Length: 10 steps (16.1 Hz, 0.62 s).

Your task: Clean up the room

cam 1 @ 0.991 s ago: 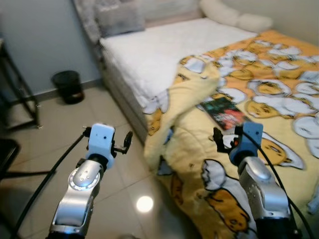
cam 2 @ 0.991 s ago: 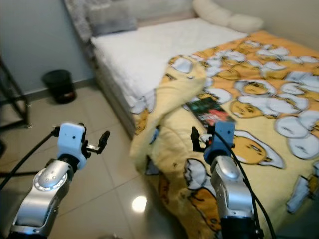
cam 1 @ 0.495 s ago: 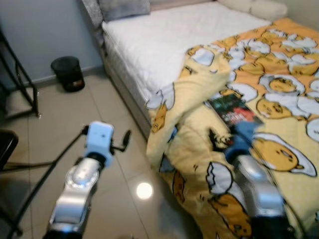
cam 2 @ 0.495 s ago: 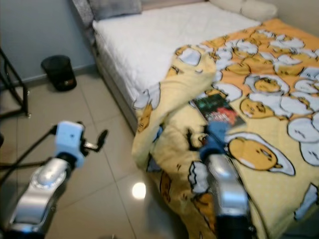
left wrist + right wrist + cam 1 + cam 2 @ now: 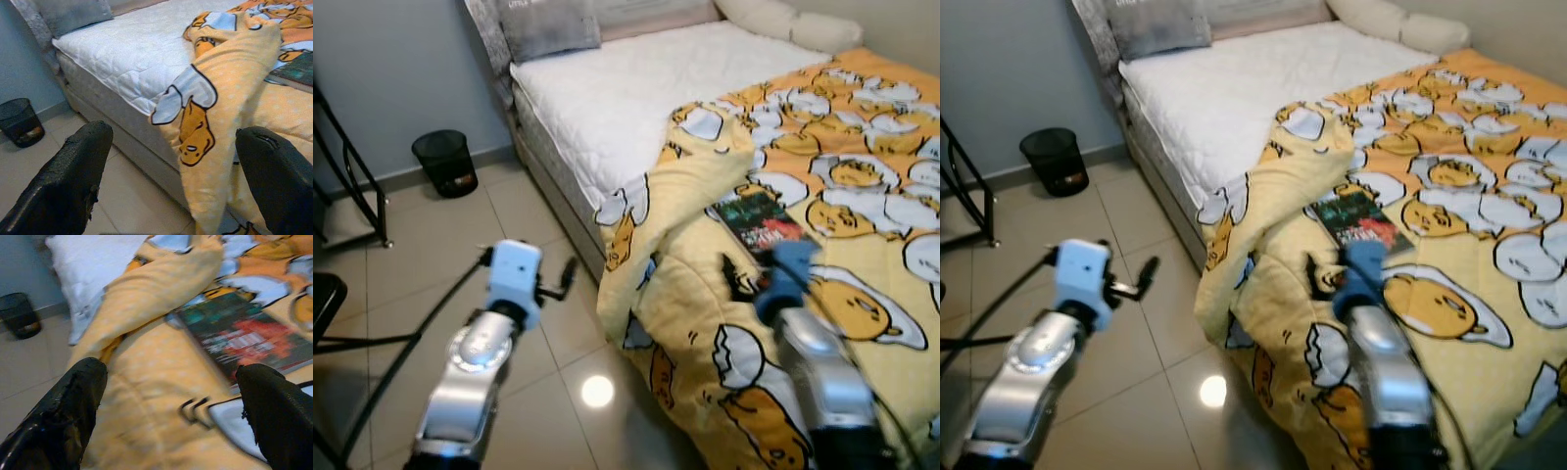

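Book: dark cover with green and red print (image 5: 762,219), lying flat on the yellow egg-print blanket (image 5: 862,255), centre right of the head view.
Blanket: covers the right part of the bed; its near edge is folded back in a thick roll (image 5: 690,196) and hangs off the bed side toward the floor.
Bed: bare white quilted mattress (image 5: 617,88) at upper centre; grey pillow (image 5: 548,24) at the head end, pale pillows (image 5: 788,24) at upper right.
Right hand: (image 5: 171,396) over the blanket just short of the book, fingers spread wide, nothing between them; blurred in the head view.
Left hand: (image 5: 171,166) over the tiled floor (image 5: 440,255) beside the bed, fingers wide apart, empty.
Bin: small black waste bin (image 5: 445,162) on the floor against the wall, upper left.
Frame: black metal legs (image 5: 357,181) at the left edge.
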{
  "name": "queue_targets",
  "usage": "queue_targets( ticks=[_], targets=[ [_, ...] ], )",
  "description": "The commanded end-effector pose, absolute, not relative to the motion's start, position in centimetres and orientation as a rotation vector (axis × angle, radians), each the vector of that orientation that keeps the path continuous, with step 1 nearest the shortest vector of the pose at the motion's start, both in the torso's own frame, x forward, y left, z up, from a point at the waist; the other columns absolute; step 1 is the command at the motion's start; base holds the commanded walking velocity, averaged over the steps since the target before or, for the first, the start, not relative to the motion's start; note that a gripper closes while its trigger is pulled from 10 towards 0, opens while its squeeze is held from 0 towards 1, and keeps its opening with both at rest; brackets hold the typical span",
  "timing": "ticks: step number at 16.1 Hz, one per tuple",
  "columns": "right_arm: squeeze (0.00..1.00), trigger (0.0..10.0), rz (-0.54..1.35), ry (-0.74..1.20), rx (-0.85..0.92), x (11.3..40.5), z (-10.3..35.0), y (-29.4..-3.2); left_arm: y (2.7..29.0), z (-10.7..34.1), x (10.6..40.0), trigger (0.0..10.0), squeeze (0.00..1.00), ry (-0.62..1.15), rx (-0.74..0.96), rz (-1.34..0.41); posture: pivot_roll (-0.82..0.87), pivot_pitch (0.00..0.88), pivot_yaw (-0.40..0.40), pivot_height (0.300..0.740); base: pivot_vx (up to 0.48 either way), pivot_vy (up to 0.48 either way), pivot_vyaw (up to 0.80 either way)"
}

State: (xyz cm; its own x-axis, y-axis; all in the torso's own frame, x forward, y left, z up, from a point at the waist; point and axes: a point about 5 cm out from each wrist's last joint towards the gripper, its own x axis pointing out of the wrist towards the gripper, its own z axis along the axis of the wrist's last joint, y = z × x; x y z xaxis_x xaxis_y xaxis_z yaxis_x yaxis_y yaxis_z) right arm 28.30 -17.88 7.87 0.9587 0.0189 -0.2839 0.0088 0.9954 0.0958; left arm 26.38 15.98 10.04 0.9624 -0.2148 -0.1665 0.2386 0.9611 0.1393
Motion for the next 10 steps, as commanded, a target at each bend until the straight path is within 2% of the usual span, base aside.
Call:
queue_targets(
  ticks=[1, 10],
  targets=[
    [0.00, 10.0, 0.023, 0.274, 0.099, 28.62, 8.24, -17.20, 16.53, 10.43, 26.50, 10.0, 0.56, 0.142, 0.164, -0.218, 0.02, 0.000, 0.022, 0.740, 0.356, 0.000, 0.00],
    [0.00, 10.0, 0.022, 0.276, 0.093, 28.73, 8.31, -17.28, 16.44, 10.45, 26.60, 10.0, 0.56, 0.140, 0.156, -0.220, 0.02, 0.000, 0.018, 0.740, 0.379, 0.000, 0.00]
  ],
)
